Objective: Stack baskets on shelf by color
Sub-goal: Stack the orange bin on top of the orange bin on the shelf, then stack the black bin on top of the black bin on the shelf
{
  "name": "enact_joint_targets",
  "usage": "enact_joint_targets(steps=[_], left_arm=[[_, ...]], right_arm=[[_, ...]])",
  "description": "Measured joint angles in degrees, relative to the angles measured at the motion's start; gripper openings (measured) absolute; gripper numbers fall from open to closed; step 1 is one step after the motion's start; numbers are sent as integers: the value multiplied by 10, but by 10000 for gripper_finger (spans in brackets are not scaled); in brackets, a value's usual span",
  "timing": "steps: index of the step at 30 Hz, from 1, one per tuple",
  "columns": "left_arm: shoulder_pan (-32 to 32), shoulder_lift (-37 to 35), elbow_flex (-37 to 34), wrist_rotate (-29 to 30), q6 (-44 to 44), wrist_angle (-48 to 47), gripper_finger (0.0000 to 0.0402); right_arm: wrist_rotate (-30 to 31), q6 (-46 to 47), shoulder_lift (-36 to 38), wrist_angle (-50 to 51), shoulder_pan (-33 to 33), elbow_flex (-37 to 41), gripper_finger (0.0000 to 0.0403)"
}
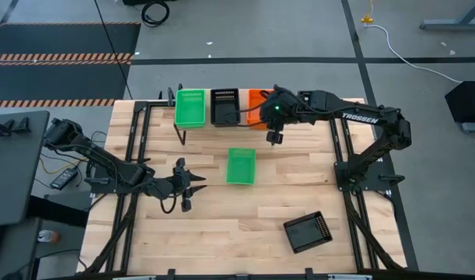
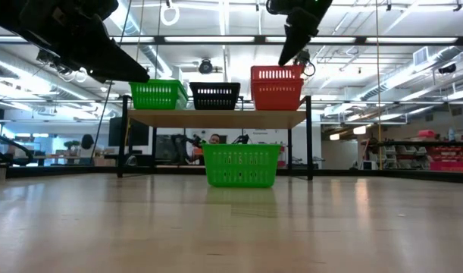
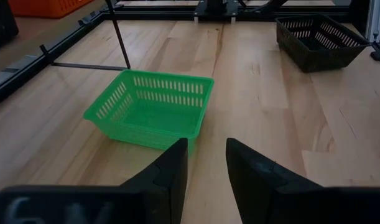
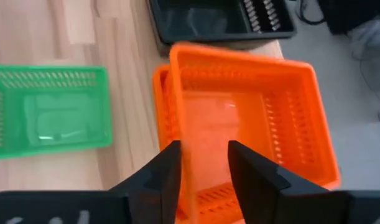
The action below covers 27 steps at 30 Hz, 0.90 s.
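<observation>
On the shelf (image 2: 216,118) at the table's far side stand a green basket (image 1: 190,107), a black one (image 1: 225,106) and an orange stack (image 2: 276,87), whose top basket (image 4: 239,118) sits askew on the one beneath. Another green basket (image 1: 241,166) rests on its base on the table in front of the shelf. A black basket (image 1: 307,231) lies near the right front. My right gripper (image 4: 202,168) hangs open above the orange stack, pointing down, apparently clear of it. My left gripper (image 3: 205,168) is open, well above the table, left of the loose green basket (image 3: 151,109).
The shelf's thin black legs (image 3: 118,34) stand just beyond the loose green basket. Black rails (image 1: 132,155) run along the table's left and right sides. Bare wood lies between the green basket and the loose black basket (image 3: 320,40).
</observation>
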<state>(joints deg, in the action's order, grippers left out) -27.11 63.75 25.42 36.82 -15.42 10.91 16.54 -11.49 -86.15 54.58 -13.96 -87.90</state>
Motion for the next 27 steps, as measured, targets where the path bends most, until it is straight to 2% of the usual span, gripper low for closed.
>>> enact_joint_targets(steps=[6, 10, 16, 19, 22, 25, 27], left_arm=[[0, 0, 0, 0, 0, 0, 117], [0, 0, 0, 0, -4, 0, 117], [0, 0, 0, 8, -5, 0, 117], [0, 0, 0, 21, 0, 0, 117], [0, 0, 0, 21, 10, 0, 117], [-1, 0, 0, 20, 11, 0, 117], [-1, 0, 0, 20, 11, 4, 117]], right_arm=[[-40, 28, 0, 7, 0, 0, 150], [-42, 40, 0, 15, 4, 0, 147], [-66, 87, 11, 48, 40, 0, 147], [-60, 149, 7, 113, 74, 0, 146], [-54, 256, -2, 184, 114, 0, 146], [-52, 381, -2, 204, 158, 0, 146], [-52, 426, -2, 200, 185, 0, 146]])
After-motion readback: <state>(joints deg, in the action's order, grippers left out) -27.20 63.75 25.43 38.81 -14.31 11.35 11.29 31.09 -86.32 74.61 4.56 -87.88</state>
